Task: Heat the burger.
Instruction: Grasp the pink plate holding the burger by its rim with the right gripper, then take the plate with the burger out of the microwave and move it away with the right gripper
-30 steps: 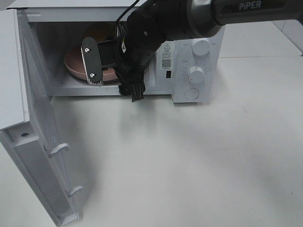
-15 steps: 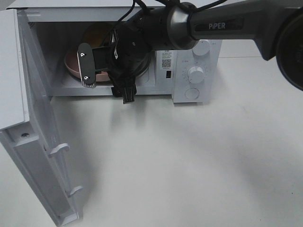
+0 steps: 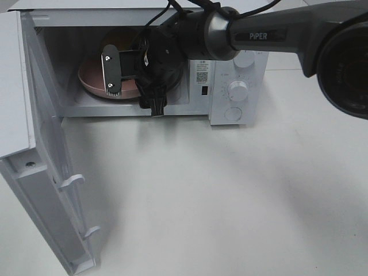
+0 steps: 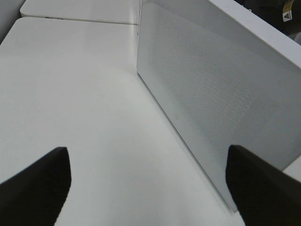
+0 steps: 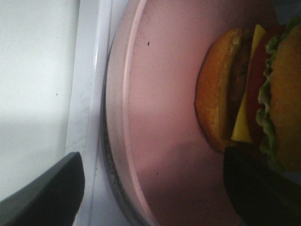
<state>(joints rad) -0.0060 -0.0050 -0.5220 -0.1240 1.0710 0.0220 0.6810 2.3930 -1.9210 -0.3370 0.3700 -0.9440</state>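
Placement is the step in hand, by my reading. Your burger point(image 5: 249, 96) sits on the pink plate point(image 5: 160, 94), and the plate rests inside the microwave point(image 3: 230, 34) cavity, toward its left half. From above, the burger itself is partly hidden behind the right arm; only the right wrist view shows it clearly, with bun, cheese, tomato, lettuce and patty all visible.

Right gripper point(image 5: 153, 190): jaws spread wide, one fingertip off the plate's rim over the cavity floor, the other beside the burger. It grips nothing. Whether a finger touches the plate you cannot tell from these views.

Left gripper point(image 4: 148, 181): jaws also wide and empty, hanging over bare table with the outer face of the microwave door point(image 4: 221, 99) ahead of it.

Your next move, as I judge it: close the right gripper at the plate's rim and shift the plate to the right, without snagging the cavity's front lip. The door point(image 3: 52, 190) stands fully swung out at the left; it must later be pushed shut, and the left gripper is the better placed for that. After that a dial point(image 3: 238, 90) wants turning.

Count: one burger, one plate, one microwave, one door, two grippers, and three round controls on the panel at the right of the oven.
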